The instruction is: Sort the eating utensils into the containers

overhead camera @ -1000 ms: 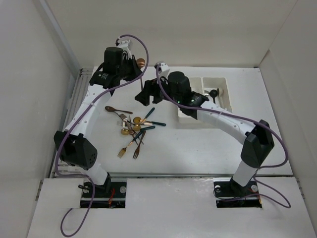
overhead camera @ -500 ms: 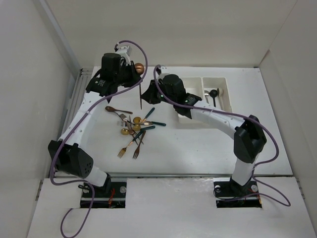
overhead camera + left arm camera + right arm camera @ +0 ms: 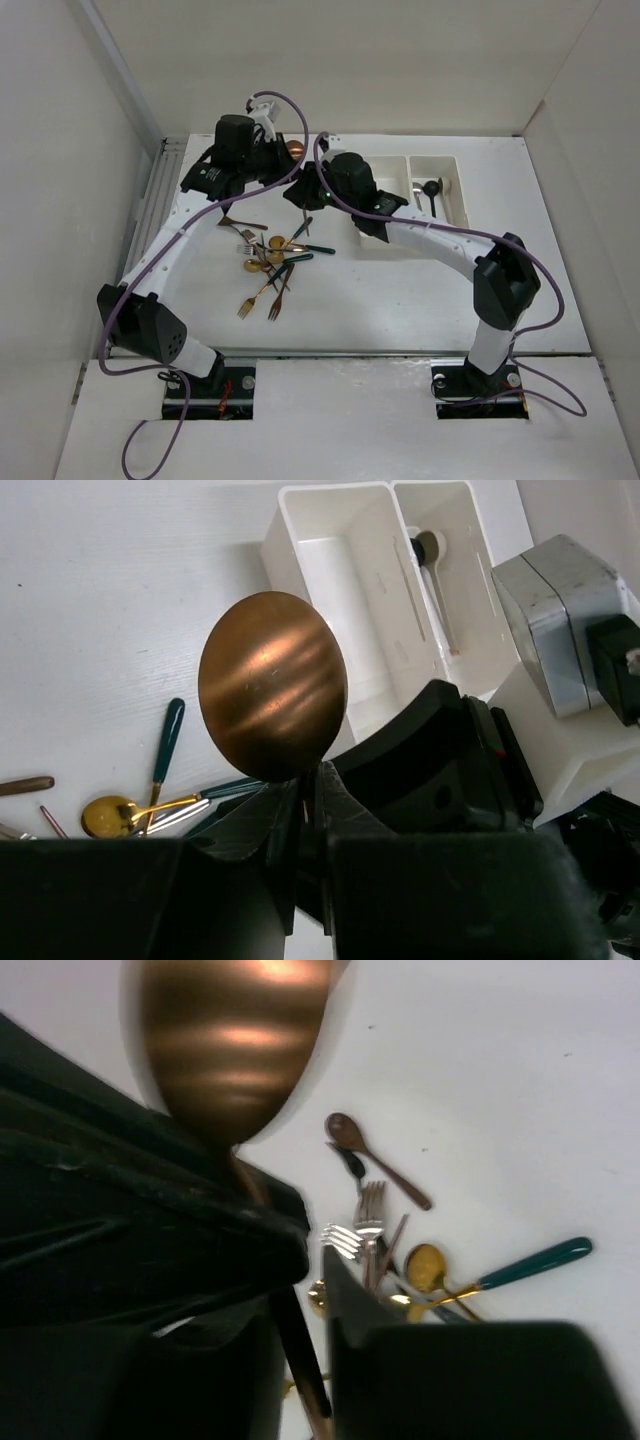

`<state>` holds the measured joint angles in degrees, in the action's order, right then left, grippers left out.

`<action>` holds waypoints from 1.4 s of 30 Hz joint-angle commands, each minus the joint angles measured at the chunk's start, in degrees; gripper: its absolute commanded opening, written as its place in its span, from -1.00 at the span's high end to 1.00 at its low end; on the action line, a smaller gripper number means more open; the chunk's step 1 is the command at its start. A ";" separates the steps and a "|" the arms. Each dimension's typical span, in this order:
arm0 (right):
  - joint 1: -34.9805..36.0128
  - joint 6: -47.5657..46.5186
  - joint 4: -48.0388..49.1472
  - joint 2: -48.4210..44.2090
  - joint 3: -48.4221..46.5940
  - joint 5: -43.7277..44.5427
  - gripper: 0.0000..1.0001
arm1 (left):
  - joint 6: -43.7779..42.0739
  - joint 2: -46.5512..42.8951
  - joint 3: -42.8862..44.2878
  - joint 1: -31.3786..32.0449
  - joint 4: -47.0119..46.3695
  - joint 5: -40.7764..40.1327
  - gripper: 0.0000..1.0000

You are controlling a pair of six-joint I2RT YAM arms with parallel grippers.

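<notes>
A copper spoon (image 3: 295,148) stands bowl-up in the air over the back of the table, its bowl large in the left wrist view (image 3: 272,685) and the right wrist view (image 3: 235,1040). My left gripper (image 3: 278,166) (image 3: 310,780) is shut on its neck just under the bowl. My right gripper (image 3: 303,192) (image 3: 300,1280) sits right below, shut on the dark lower handle. The other eating utensils (image 3: 272,255) lie heaped mid-table. The white containers (image 3: 440,158) (image 3: 340,580) stand at the back right, with a black spoon (image 3: 431,190) (image 3: 428,548) in the right bin.
A brown spoon (image 3: 240,221) (image 3: 375,1155) lies left of the heap. Silver forks (image 3: 365,1220) and a green-handled gold spoon (image 3: 430,1265) lie under my right gripper. The right arm's forearm crosses the left bin. White walls close in the table on both sides.
My right gripper has hardly moved sideways but gone from open to shut on the held spoon's handle. The left gripper has shifted slightly right with the spoon.
</notes>
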<state>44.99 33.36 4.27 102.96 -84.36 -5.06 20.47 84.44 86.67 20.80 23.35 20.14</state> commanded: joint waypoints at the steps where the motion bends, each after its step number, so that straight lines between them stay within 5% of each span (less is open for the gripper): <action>1: 0.18 0.82 4.78 -1.88 0.24 2.23 0.65 | 1.15 -3.06 -0.63 1.09 -1.29 3.15 1.00; 3: 0.71 0.82 4.78 -3.63 1.12 3.73 1.00 | 1.15 -3.58 -0.63 1.09 -1.29 3.15 1.00; 5: 0.71 0.82 4.78 -4.95 2.96 6.19 1.00 | -0.24 -3.58 -0.63 1.70 -1.29 0.35 0.97; 8: 0.71 0.82 4.78 -8.46 5.33 12.49 1.00 | -1.75 -3.58 -0.63 2.75 -0.77 -7.96 0.34; 9: 0.71 -0.31 4.78 -9.61 7.26 13.92 1.00 | -2.44 -3.58 -1.15 2.76 -0.16 -10.71 -0.17; 10: 0.71 -2.67 4.78 -11.97 8.23 15.07 1.00 | -2.97 -3.58 -1.16 2.76 -0.15 -13.43 -0.43; 14: -4.55 -9.61 -5.38 -15.24 8.43 17.97 1.00 | -4.30 -4.11 -0.63 2.76 1.51 -26.36 -0.94; 21: -22.83 -23.93 -33.79 -11.03 0.77 25.71 1.00 | -5.00 -7.10 -5.70 -2.86 -0.23 -35.70 -0.96; 26: -32.49 -26.50 -33.37 -7.78 4.37 26.86 1.00 | -5.00 -12.63 -13.36 -8.04 -3.40 -32.28 -0.96; 33: -33.65 -29.23 -29.23 2.32 -0.61 30.98 0.97 | -6.58 -18.34 -22.42 -14.02 -6.22 -29.28 -0.81; 36: -34.18 -29.23 -31.95 6.11 -3.61 30.99 0.58 | -6.58 -20.01 -26.28 -14.56 -6.74 -27.62 -0.79; 38: -34.18 -28.71 -32.66 6.64 -4.93 31.51 0.08 | -5.10 -20.02 -28.30 -15.08 -6.74 -25.78 -0.76; 42: -34.18 -26.78 -32.66 2.52 -4.41 31.51 -0.22 | -0.62 -19.85 -33.57 -15.61 -6.74 -21.47 -0.66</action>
<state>10.94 5.48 -28.62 110.87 -85.43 24.69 16.58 65.36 55.79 5.76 18.24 -5.37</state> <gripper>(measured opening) 0.589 0.837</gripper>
